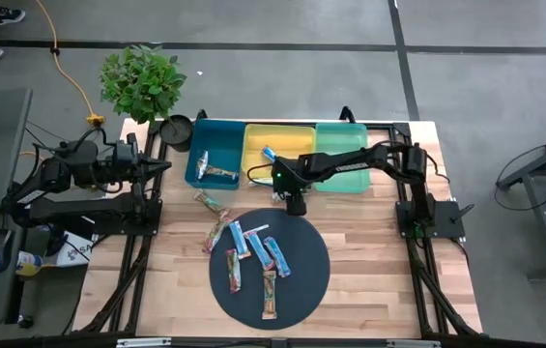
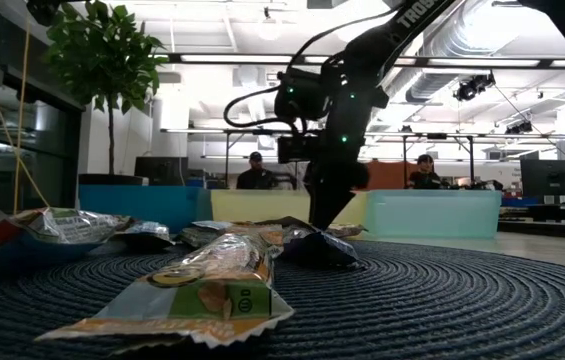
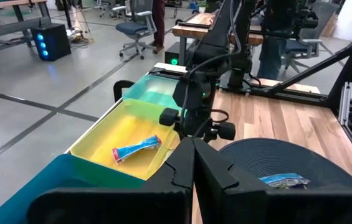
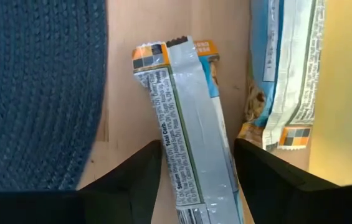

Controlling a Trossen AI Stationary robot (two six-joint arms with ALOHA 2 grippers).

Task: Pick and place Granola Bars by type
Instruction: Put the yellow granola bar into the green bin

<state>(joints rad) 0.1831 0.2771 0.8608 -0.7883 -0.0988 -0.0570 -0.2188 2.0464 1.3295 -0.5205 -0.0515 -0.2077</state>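
Our right tool [image 4: 195,163] is closing on a silver-backed granola bar [image 4: 188,124] on the tabletop [image 1: 369,242]; next, we judge, its matching bin; left tool [image 3: 191,163] clenched, idle.

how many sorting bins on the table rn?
3, side by side along the table's far edge: blue bin on the left, yellow bin in the middle, green bin on the right. None appears hidden.

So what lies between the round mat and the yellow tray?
Right wrist view: a silver-backed granola bar on bare wood, at the right pincer; another bar lies beside the tray.
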